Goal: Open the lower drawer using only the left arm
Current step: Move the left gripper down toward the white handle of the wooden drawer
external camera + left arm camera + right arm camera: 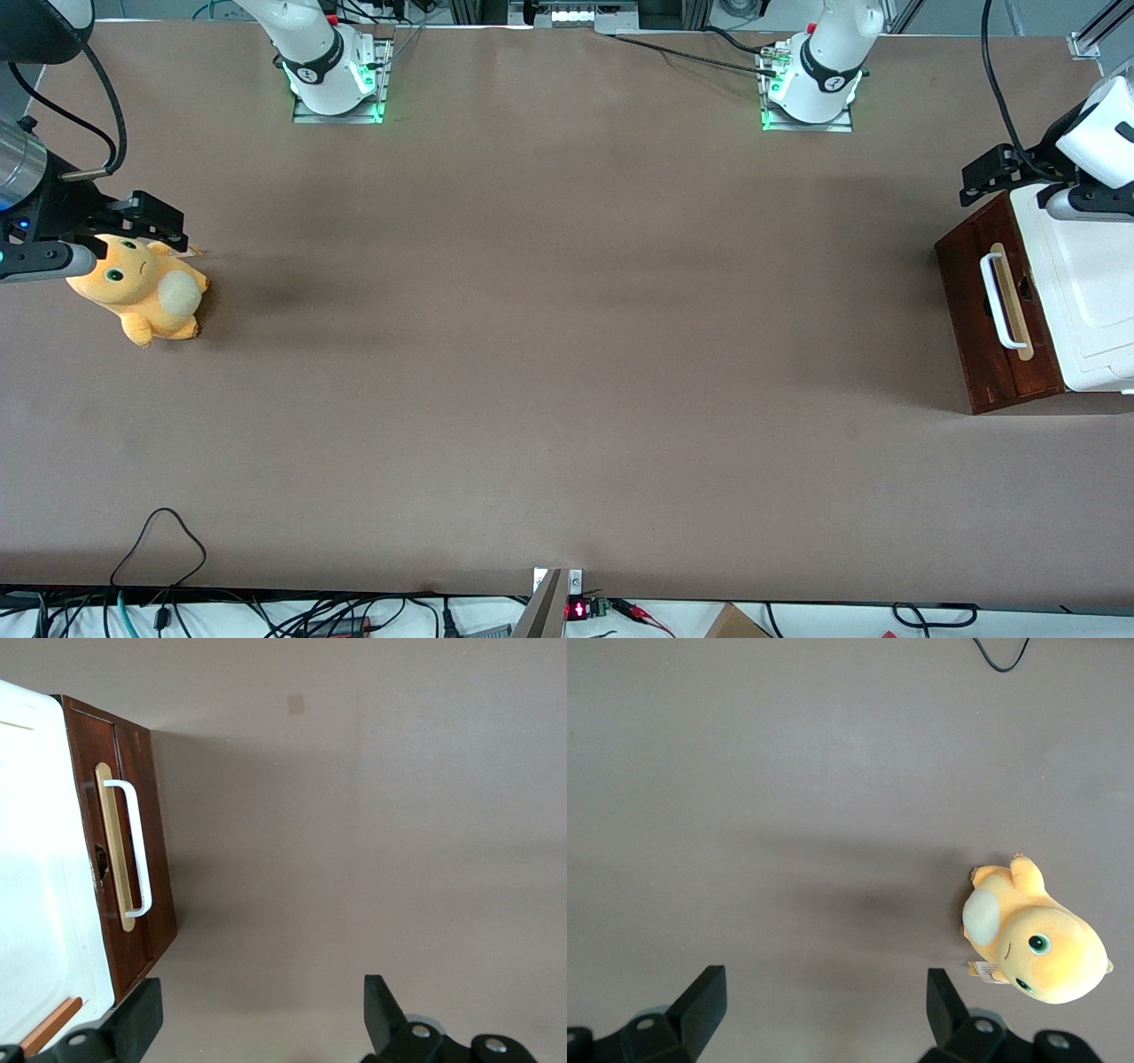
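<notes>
A cabinet with a white moulded top [1094,292] stands at the working arm's end of the table. Its dark red-brown drawer front [966,306] carries a white bar handle [999,301] on a pale wood strip and sits flush, shut. Only one handle shows. The left arm's black gripper [988,177] hangs above the cabinet's corner farther from the front camera, apart from the handle. In the left wrist view the gripper [261,997] is open and empty over bare table, with the drawer front [133,753] and handle [140,850] beside it.
An orange plush toy [142,297] lies toward the parked arm's end of the table and shows in the right wrist view [1032,939]. Two arm bases [811,84] stand along the edge farthest from the front camera. A black cable loop [164,540] lies near the front edge.
</notes>
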Motion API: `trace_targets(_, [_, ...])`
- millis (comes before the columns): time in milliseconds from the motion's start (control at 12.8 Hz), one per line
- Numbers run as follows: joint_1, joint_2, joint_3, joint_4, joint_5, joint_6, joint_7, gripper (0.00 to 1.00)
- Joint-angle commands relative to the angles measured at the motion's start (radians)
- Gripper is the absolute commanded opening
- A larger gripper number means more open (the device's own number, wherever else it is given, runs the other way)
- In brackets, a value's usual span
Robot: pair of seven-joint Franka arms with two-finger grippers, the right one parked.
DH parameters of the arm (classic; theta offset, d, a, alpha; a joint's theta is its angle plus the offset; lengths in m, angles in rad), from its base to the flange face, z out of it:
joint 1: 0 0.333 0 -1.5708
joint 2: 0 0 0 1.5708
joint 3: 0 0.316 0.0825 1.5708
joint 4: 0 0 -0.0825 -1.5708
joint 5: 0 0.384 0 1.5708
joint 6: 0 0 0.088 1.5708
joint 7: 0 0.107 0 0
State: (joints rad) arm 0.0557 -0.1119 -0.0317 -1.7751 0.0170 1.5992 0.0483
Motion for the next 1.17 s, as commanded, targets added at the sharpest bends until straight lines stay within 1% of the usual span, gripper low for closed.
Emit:
trace_targets(0, [0.004,0.005,0.0,0.023,-0.02,-0.025,0.027,1.0])
trace_targets(313, [-0.004,0.012,0.0,0.055,-0.008,-0.038,0.018,1.0])
trace_targets(861, [0.001,0.034,0.003,0.048,-0.011,-0.051,0.036,1.0])
trace_targets(939, [0.003,0.038,0.003,0.049,-0.023,-0.041,0.032,1.0])
trace_targets(1017, [-0.005,0.038,0.003,0.049,-0.008,-0.022,0.013,1.0])
trace_targets(1096, [-0.005,0.049,-0.007,0.046,0.032,-0.009,-0.019,1.0])
